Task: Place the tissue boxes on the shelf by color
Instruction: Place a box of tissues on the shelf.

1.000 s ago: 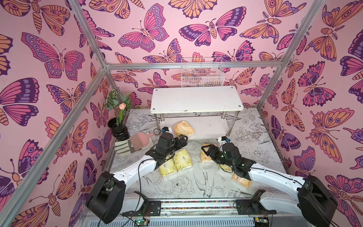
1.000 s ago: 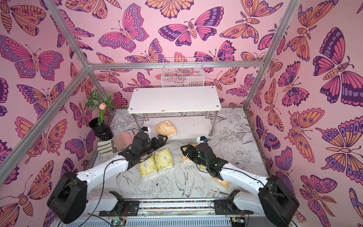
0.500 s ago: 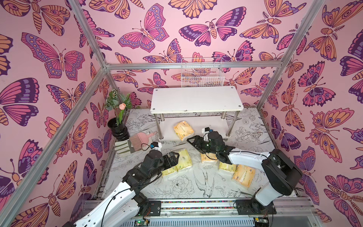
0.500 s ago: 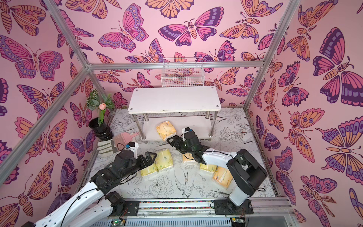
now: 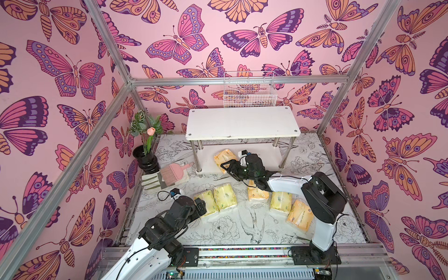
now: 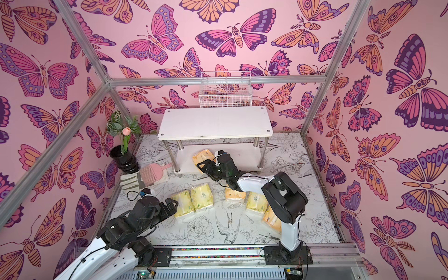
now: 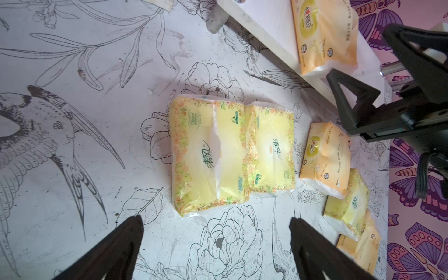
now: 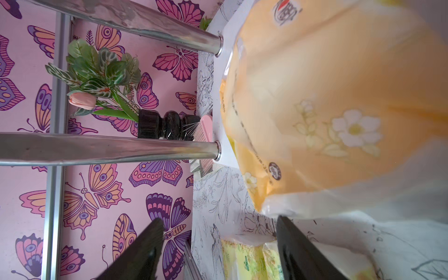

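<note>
The shelf (image 5: 242, 123) stands at the back. One orange tissue box (image 5: 224, 156) lies on its lower board (image 5: 206, 162). My right gripper (image 5: 227, 169) sits open right beside that box; in the right wrist view the box (image 8: 339, 109) fills the space just past my empty gripper (image 8: 219, 220). On the table, left to right, lie two yellow-green boxes (image 5: 208, 202) (image 5: 224, 196), an orange one (image 5: 257, 194), a yellow-green one (image 5: 281, 202) and an orange one (image 5: 300, 214). My left gripper (image 5: 201, 207) is open, just short of the leftmost box (image 7: 208, 155).
A black vase with a plant (image 5: 145, 160) stands at the back left, with a pink brush (image 5: 173, 173) on a folded cloth beside it. A white wire basket (image 5: 249, 94) hangs on the back wall. Chrome shelf posts (image 8: 109, 148) stand close to my right gripper.
My left arm pulled back from the shelf to the near left. My right gripper swung from the middle of the table to the orange box on the lower board and narrowed slightly.
</note>
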Available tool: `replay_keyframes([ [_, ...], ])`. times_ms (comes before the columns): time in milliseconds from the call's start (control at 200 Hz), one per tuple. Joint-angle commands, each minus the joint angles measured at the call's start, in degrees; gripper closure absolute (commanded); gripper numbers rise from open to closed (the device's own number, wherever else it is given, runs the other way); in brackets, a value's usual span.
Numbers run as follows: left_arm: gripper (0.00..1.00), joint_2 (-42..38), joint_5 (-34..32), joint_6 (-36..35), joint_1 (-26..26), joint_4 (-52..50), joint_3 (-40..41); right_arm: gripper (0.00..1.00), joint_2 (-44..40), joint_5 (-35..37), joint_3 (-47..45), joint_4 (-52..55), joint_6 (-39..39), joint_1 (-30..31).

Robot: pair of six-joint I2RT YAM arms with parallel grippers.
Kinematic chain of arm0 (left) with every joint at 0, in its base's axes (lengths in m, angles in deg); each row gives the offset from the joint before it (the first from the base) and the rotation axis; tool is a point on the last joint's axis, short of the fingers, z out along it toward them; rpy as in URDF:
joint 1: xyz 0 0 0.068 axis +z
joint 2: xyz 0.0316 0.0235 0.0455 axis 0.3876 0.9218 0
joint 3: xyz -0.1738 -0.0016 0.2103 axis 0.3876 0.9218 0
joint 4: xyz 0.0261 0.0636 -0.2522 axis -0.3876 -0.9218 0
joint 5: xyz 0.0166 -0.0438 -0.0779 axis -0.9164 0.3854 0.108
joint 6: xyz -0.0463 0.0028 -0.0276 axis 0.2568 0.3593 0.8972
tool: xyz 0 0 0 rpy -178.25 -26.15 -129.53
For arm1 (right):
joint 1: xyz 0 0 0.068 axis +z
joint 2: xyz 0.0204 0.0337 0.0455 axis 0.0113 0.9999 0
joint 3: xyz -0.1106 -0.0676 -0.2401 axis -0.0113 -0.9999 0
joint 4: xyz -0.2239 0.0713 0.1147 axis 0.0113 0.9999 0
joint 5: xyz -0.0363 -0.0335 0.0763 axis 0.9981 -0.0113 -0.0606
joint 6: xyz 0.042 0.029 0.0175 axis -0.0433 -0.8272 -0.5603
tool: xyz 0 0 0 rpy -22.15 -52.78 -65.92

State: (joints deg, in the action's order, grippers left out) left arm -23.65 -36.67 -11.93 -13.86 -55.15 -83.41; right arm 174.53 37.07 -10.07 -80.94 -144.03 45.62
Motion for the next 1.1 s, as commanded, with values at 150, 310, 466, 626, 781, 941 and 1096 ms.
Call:
replay_keyframes([
  [150,0.0,-1.2,-1.33,1.13,-0.04,-2.98,0.17,0.25,5.46,-1.59,8.05,1.27,-0.32,-0.11],
  [310,0.0,-1.56,-1.33,1.25,0.01,-2.99,0.61,0.26,7.78,-3.06,12.14,1.68,-0.87,0.34],
  [466,0.0,-1.57,-1.49,0.78,0.0,-3.08,0.61,0.26,2.59,-2.05,8.23,1.16,0.58,0.72],
  [626,0.0,-1.56,-1.84,-0.58,0.01,-3.22,0.15,0.25,-5.75,2.93,1.12,4.47,4.93,-1.23],
  [781,0.0,-1.73,-2.6,-1.64,-0.01,-4.27,-0.76,0.24,-8.48,5.32,-2.15,5.88,6.33,-5.48],
  [941,0.0,-2.96,-3.83,-1.99,-0.01,-6.56,-1.95,0.24,-7.33,7.58,-1.74,6.15,7.06,-8.67],
  [1096,0.0,-4.28,-4.31,-2.06,0.01,-8.23,-2.76,0.24,-3.64,9.31,1.02,5.97,7.43,-10.26],
])
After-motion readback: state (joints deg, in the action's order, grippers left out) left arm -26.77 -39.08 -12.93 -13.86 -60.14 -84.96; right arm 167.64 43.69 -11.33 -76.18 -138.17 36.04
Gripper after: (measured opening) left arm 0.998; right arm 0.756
